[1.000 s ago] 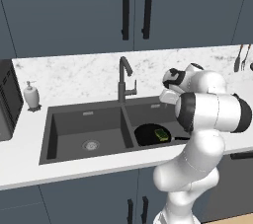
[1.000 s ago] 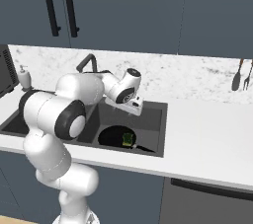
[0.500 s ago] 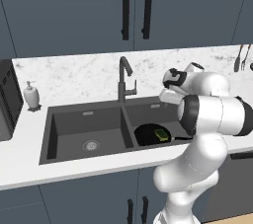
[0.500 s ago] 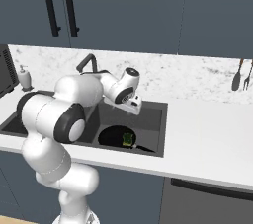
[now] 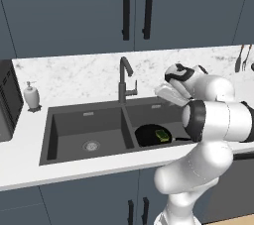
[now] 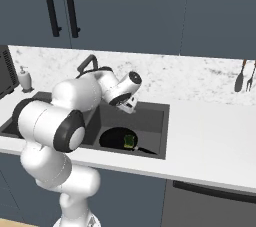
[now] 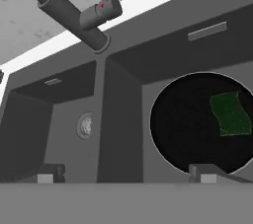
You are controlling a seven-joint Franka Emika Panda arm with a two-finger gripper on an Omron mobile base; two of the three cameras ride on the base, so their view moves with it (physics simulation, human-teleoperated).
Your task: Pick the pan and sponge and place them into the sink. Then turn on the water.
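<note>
The round black pan (image 5: 149, 136) lies in the right basin of the dark grey sink (image 5: 74, 120). The sponge (image 5: 161, 135) rests in the pan, green side up in the hand view (image 7: 230, 114). My gripper (image 5: 165, 93) hangs open and empty above the right basin, just right of the dark gooseneck faucet (image 5: 124, 78). In the hand view the fingertips (image 7: 205, 172) stand wide apart over the pan (image 7: 197, 124), with the faucet (image 7: 64, 11) at the upper left. No water is in view at the spout.
A white soap dispenser (image 5: 32, 95) stands on the counter left of the sink, beside a dark appliance (image 5: 7, 102). Utensils (image 6: 242, 76) hang on the wall at the far right. Dark cabinets (image 5: 134, 8) hang above.
The hand has turned and tilted. The arm's elbow has swung a little to the right, and the gripper has stayed open.
</note>
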